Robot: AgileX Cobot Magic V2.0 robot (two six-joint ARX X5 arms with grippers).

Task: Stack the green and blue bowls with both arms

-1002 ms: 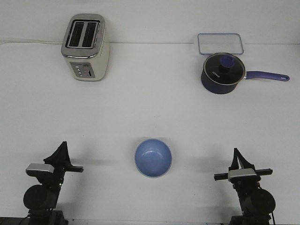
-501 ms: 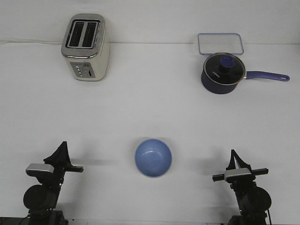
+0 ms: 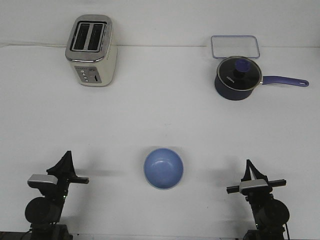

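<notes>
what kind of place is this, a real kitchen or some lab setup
Probably a lab tabletop staged with kitchen things, not a real kitchen: a toaster, a lidded saucepan and a blue bowl sit far apart on a bare white table.

A bowl (image 3: pixel 163 168) sits on the worktop (image 3: pixel 160 115) at near centre, between the left end effector (image 3: pixel 66 159) and the right end effector (image 3: pixel 248 167). A toaster (image 3: pixel 91 50) stands far left; a saucepan (image 3: pixel 237 78) stands far right, a tray (image 3: pixel 235 46) just behind it

Bright, even overhead light; soft faint shadows on the white table (image 3: pixel 160 110); sharp focus throughout.
</notes>
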